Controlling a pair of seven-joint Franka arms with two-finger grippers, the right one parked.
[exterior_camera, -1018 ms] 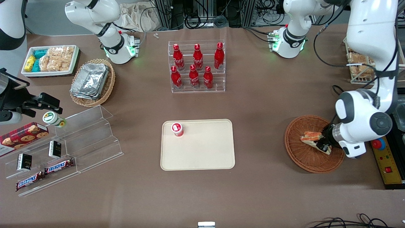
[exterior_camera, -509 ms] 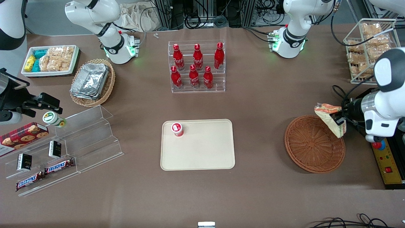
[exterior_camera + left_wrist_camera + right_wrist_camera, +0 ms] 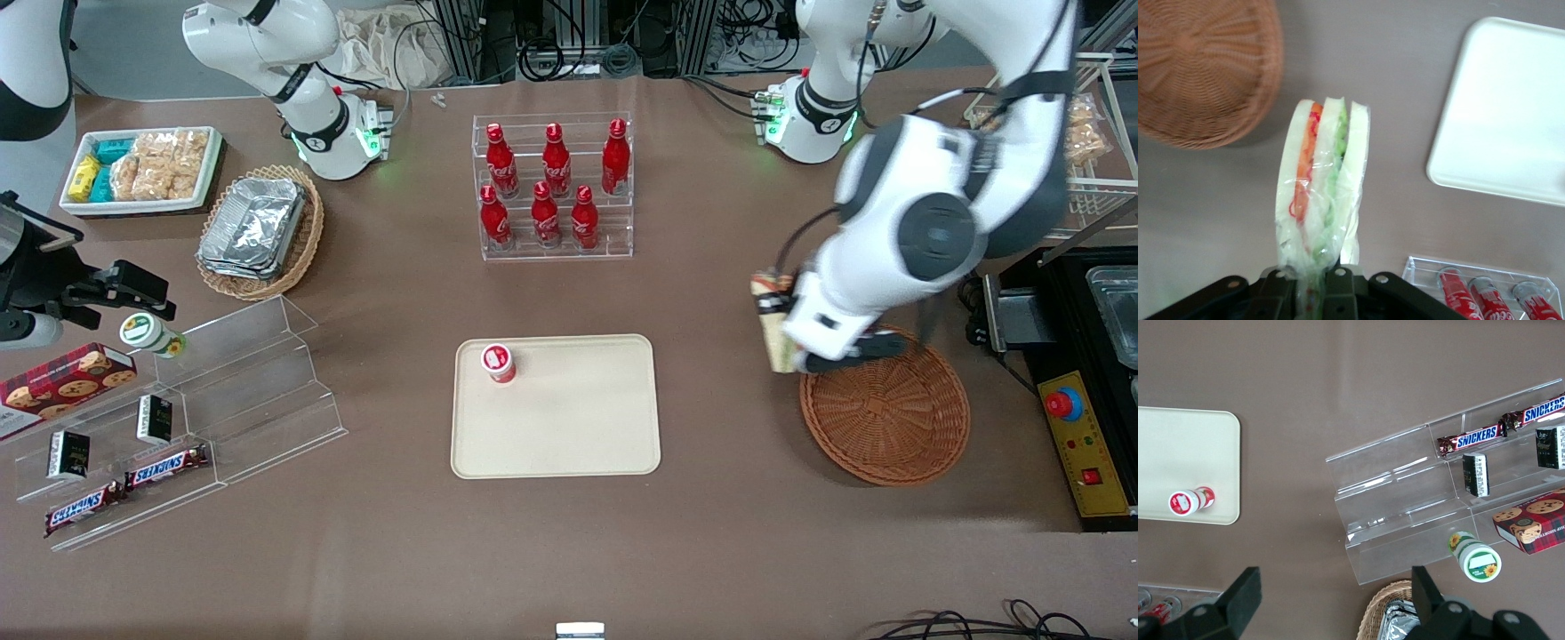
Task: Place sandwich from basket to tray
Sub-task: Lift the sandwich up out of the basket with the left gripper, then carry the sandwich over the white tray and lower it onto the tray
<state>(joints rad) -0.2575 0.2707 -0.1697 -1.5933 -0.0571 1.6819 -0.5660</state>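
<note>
The small triangular sandwich (image 3: 780,324) with pale bread and orange, red and green layers has left the round reddish-brown wicker basket (image 3: 885,414) since one second ago. It now hangs in the air at the basket's rim, centre-right in the front view, on the side toward the large cream-beige rectangular tray (image 3: 556,406). The left gripper (image 3: 1317,283) is clenched on the sandwich's wrapped end. Between basket and tray lies bare brown table (image 3: 729,400). On the tray, a small red-and-white cup (image 3: 499,363) stands near one corner.
</note>
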